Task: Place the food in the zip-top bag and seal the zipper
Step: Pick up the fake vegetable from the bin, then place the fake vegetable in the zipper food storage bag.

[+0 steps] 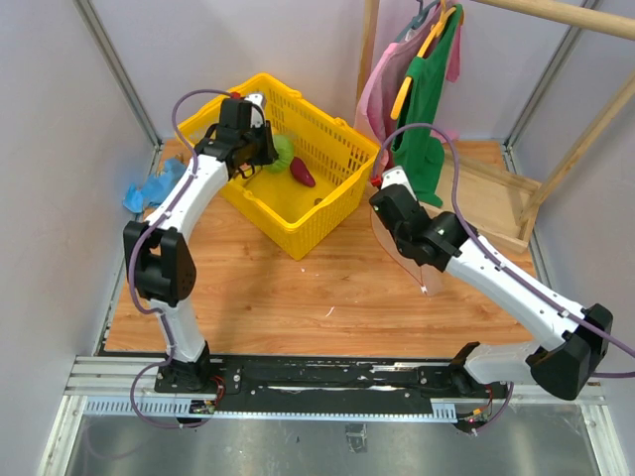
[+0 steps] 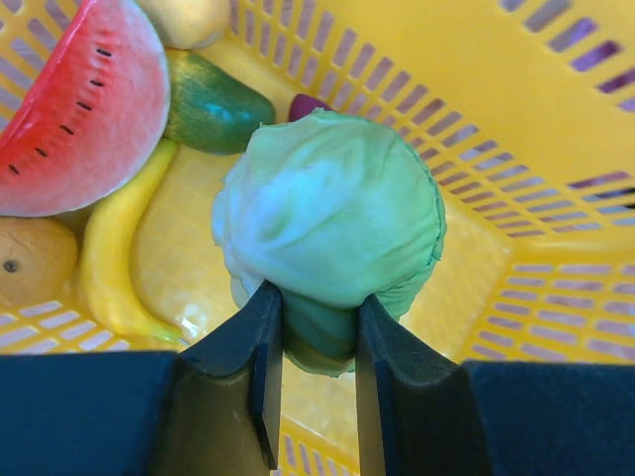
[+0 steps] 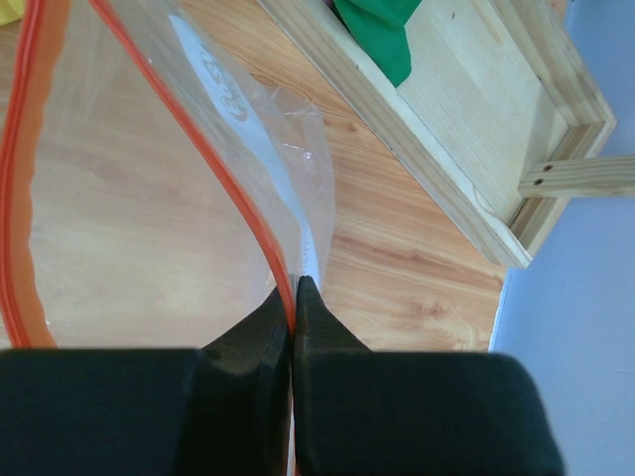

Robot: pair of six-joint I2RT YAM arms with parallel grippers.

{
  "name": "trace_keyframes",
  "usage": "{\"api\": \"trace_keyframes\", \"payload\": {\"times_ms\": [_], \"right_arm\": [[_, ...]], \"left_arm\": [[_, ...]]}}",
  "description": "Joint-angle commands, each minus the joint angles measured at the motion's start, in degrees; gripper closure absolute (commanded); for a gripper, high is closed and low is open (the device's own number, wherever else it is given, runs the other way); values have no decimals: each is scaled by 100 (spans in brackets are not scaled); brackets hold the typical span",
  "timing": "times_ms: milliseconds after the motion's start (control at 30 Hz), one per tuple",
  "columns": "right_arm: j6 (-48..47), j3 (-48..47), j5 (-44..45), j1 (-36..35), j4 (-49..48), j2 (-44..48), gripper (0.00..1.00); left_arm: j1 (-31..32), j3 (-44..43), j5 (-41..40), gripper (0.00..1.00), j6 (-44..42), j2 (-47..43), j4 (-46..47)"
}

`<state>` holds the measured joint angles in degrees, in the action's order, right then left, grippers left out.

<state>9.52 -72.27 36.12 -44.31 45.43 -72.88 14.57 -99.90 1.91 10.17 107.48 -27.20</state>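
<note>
The bag [image 3: 149, 198] is clear, glossy film, lightly creased, and it hangs open above the wooden table [image 1: 298, 288] to the right of the basket [image 2: 556, 129]. Its zipper [image 3: 238, 198] is a thin red-orange strip curving in a wide loop. The right gripper [image 3: 295, 293] has its black fingers pressed together on the bag's edge right by the strip. That arm reaches forward and leftward across the table with its elbow low.

The food lies in the yellow slotted plastic basket. A cabbage [image 2: 332, 208], pale green, round and wrinkled like soft leaves, is clamped at its base between the fingers of the left gripper [image 2: 317, 302]. Beside it lie a matte red watermelon wedge [image 2: 84, 109], a smooth banana [image 2: 109, 258], a dark green piece [image 2: 213, 104] and an orange fruit [image 2: 30, 263]. A purple piece [image 2: 306, 103] peeks out behind the cabbage. The left arm stretches far forward and bends down over the basket rim.
</note>
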Motion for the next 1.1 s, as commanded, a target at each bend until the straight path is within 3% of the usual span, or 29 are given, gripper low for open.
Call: {"api": "trace_keyframes", "payload": {"times_ms": [0,600,1067], "right_arm": [[303,-165,-60,128,-46,-154,99],[922,-670,-746,168,-65,-671,99],[1429,-730,-1725,329,-235,-597,99]], "left_arm": [[-7,293,715,100,359,-652,374],[725,1745,2134,100,1504,-2825,1382],[1655,3959,2344,100,3277,-3944,4122]]}}
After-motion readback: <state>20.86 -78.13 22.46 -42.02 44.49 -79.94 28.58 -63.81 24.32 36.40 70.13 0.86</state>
